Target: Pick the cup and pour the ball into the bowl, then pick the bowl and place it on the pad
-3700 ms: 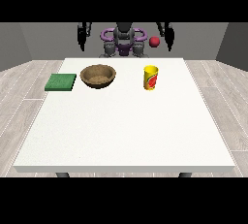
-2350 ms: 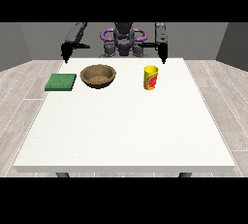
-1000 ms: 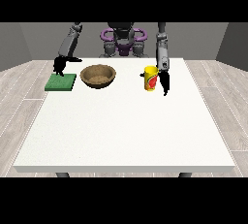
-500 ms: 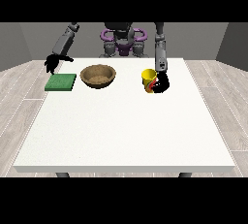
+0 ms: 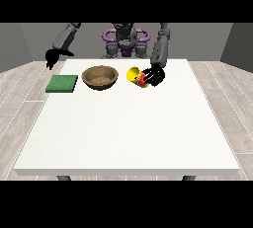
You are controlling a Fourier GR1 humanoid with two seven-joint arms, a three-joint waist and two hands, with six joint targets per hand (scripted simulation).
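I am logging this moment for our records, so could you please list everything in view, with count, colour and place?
table: one, white, centre of view
pad: one, green, on the table at the view's left
bowl: one, brown, right of the pad
cup: one, yellow and red, tilted with its mouth toward the bowl, held
hand at the view's right: one, black, curled round the cup
hand at the view's left: one, black, above the table's far left corner
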